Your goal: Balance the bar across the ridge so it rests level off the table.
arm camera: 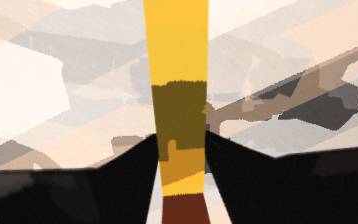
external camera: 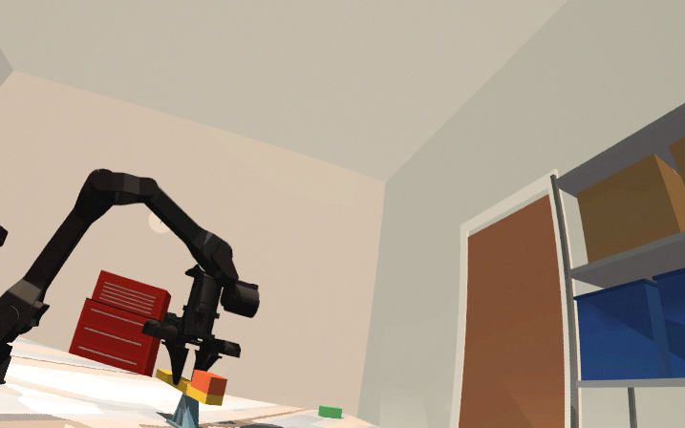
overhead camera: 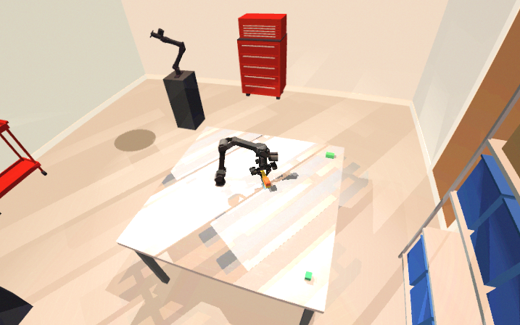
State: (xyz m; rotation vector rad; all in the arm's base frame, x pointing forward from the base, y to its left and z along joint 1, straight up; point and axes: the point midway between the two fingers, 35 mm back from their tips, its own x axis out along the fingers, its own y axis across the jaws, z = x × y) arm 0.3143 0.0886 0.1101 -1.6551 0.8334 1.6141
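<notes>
The yellow bar [external camera: 206,397] [arm camera: 177,45] [overhead camera: 267,183] carries an orange block [external camera: 207,382] on one end; the block shows dark red at the bottom of the wrist view. My gripper [external camera: 187,376] [arm camera: 180,137] is shut on the bar, one finger on each side, behind the block. The blue-grey ridge [external camera: 187,413] stands on the table [overhead camera: 164,217] under the bar, near the block end. Its top meets the bar's underside in the exterior view, but whether they touch I cannot tell. The bar is above the table. The ridge is mostly hidden in the top view.
One green block [overhead camera: 329,154] [external camera: 330,412] lies near the table's far right corner. Another green block [overhead camera: 308,276] lies near the front right corner. A second arm on a black pedestal [overhead camera: 185,101], a red tool cabinet [overhead camera: 262,60] and shelves with blue bins stand away from the table.
</notes>
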